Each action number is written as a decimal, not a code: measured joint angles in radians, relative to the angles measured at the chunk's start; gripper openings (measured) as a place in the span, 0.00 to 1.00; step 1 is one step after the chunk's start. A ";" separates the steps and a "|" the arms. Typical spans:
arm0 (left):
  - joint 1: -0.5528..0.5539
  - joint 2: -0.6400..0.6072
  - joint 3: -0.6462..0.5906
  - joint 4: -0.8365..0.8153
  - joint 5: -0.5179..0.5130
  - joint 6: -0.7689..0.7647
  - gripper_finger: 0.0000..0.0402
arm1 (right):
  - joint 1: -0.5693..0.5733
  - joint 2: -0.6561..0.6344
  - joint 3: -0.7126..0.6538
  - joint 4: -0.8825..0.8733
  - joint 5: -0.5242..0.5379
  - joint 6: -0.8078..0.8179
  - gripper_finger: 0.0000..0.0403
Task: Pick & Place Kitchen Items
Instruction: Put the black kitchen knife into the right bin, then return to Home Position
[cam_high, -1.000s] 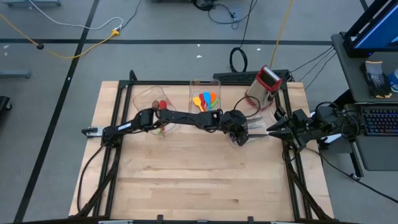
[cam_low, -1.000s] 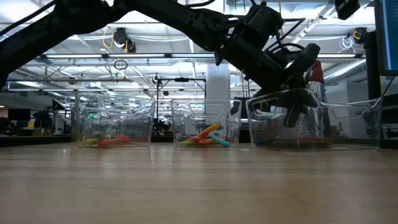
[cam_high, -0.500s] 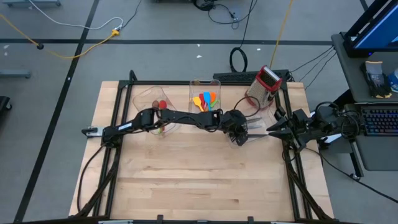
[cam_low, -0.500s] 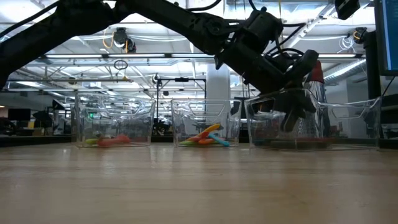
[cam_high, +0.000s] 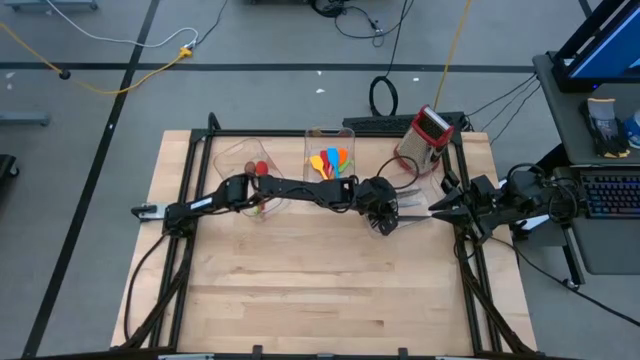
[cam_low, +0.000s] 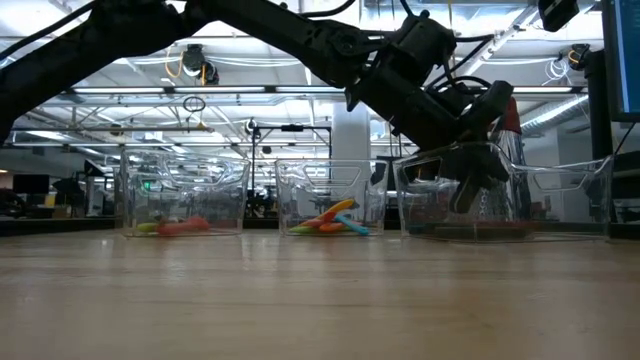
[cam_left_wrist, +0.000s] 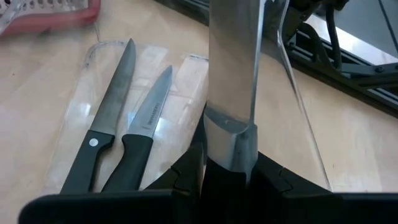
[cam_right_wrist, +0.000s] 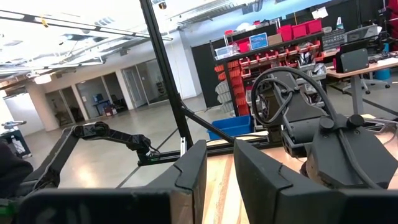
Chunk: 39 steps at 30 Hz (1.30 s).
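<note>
Three clear bins are sitting in a row along the table's (cam_high: 300, 290) far side. We are seeing the left arm stretching across to the right-hand bin (cam_low: 520, 200), where the left gripper (cam_left_wrist: 229, 167) is clamping the black handle of a large knife (cam_left_wrist: 233, 74). Its long axis is running straight out from the fingers, the broad steel blade pointing away from the wrist, over the bin's clear wall. Two smaller black-handled knives (cam_left_wrist: 118, 124) are lying flat and parallel on that bin's floor, blades pointing the same way. The red-topped grater (cam_high: 425, 135) is standing just behind this bin. Coloured spatulas (cam_high: 330, 160) are lying in the middle bin (cam_high: 330, 150). The right gripper (cam_right_wrist: 217, 171) is waiting at the table's right edge, fingers nearly together, holding nothing.
</note>
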 joint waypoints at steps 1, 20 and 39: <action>0.000 0.000 0.000 0.000 0.000 0.007 0.21 | 0.000 0.000 0.000 0.000 0.000 0.000 0.18; 0.009 -0.004 0.000 0.021 -0.019 0.023 0.50 | 0.000 0.000 0.000 0.000 0.000 0.000 0.18; 0.091 -0.205 0.057 -0.185 0.026 0.078 0.51 | 0.000 -0.004 0.001 -0.028 0.000 0.003 0.18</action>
